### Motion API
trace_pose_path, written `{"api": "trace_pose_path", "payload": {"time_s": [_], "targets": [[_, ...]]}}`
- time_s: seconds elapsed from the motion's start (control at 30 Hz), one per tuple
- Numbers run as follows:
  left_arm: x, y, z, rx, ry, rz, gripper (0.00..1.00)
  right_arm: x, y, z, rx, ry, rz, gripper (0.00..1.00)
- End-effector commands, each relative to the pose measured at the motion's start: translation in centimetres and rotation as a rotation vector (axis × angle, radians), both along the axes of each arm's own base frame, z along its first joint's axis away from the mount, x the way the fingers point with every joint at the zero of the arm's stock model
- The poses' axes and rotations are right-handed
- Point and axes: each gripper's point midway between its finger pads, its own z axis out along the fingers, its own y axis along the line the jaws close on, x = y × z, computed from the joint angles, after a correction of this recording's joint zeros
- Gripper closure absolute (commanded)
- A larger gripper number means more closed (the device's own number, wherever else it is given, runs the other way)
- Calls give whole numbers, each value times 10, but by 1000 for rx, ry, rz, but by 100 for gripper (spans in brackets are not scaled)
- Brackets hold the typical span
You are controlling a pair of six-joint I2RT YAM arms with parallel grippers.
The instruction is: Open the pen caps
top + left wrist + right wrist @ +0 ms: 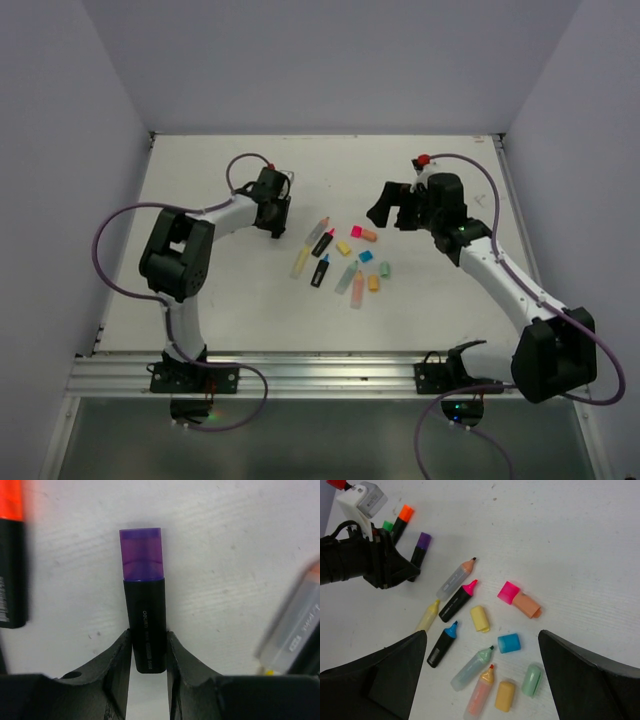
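Note:
My left gripper [148, 642] is shut on the lower black body of a pen [146, 620] that lies on the table; its purple cap [142, 554] is on and points away from me. From the right wrist view, this same pen [421, 547] sticks out of the left gripper [387, 567]. An orange-capped pen [402, 517] and a green-capped one [387, 526] lie just beyond. My right gripper [482, 635] hangs open above several uncapped pens and loose pen caps: pink [508, 592], peach [527, 605], yellow [480, 618], blue [509, 643], mint [532, 679].
In the top view the left gripper [272, 210] and right gripper [393, 212] flank the cluster of pens [335, 255] at the table's middle. Walls enclose the table on three sides. An orange-capped pen [11, 555] and a grey pen [295, 630] lie on either side of the held one.

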Motion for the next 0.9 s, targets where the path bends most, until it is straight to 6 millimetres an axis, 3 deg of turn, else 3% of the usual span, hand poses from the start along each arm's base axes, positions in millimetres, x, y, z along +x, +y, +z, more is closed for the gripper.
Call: {"api": "trace_pose_path", "payload": {"time_s": [0.0, 0.23, 0.43, 0.6, 0.87], "targets": [[-21, -25, 12, -72, 1, -51, 87, 2, 17, 6, 95, -3, 52, 1], [-36, -50, 56, -175, -97, -139, 89, 6, 55, 6, 308, 60, 116, 2], [-51, -73, 94, -227, -193, -229, 91, 18, 89, 2, 333, 100, 123, 5], [-69, -89, 112, -238, -231, -293, 91, 31, 109, 11, 393, 95, 122, 9], [-87, -104, 122, -262, -238, -339, 91, 43, 123, 1, 465, 147, 86, 15]]}}
